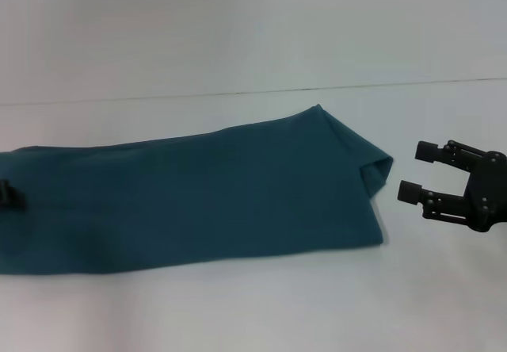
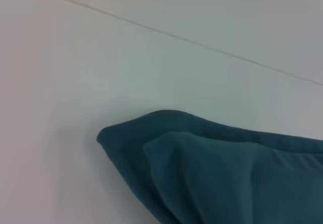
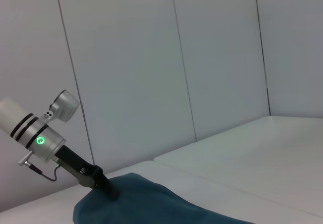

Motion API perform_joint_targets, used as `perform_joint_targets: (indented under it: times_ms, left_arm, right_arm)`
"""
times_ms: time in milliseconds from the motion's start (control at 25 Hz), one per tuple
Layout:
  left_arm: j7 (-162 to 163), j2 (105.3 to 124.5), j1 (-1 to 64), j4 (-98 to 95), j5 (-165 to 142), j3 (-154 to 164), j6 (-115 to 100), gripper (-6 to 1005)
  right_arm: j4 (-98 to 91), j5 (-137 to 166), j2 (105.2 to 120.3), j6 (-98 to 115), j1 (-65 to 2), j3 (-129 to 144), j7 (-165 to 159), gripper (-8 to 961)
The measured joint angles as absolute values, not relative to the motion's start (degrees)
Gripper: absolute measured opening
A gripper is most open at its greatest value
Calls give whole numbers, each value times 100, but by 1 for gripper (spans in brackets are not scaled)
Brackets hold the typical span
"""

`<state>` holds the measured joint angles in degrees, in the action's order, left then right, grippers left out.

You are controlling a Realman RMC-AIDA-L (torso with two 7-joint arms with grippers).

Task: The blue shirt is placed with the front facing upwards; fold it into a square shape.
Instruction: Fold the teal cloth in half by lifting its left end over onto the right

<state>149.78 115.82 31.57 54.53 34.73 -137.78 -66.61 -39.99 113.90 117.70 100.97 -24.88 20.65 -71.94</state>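
The blue shirt (image 1: 206, 201) lies as a long, plain teal band across the white table (image 1: 261, 308), with no lettering showing. Its right end is folded over into a point (image 1: 372, 166). My right gripper (image 1: 417, 171) hovers open just right of that end, apart from the cloth, with nothing between its fingers. My left gripper (image 1: 8, 195) shows only as a dark piece at the shirt's left end. In the right wrist view the left gripper (image 3: 108, 189) meets the raised cloth (image 3: 151, 206). The left wrist view shows a doubled corner of the shirt (image 2: 166, 148).
A thin seam (image 1: 333, 90) crosses the table behind the shirt. White wall panels (image 3: 202, 57) stand beyond the table. My left arm's silver wrist with a green light (image 3: 40, 141) slants down to the cloth.
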Motion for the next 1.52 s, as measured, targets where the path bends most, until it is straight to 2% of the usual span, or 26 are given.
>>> perform_joint_targets:
  times_ms: [520,760,1200,1520]
  left_arm:
    - [14928,11570,3205,5600,3315,-13822,-6538,109]
    - [14922,11675,3370,5753,3375,-13796,-6617,111]
    - [14968,12034,4126,5898,3388,-13608,-6800,114]
    - [15001,12384,4647,5828,3385,-13273,-6723,117]
  right_arm:
    - [-3999,11391,11738,9927,-2427,1888,-7192,882]
    - [-3999,11418,11730,9704,-2389,1845,-7192,882]
    - [-3991,11403,11673,9571,-2132,1475,-7180,883]
    - [-3990,11398,11659,9495,-1966,1286,-7124,883]
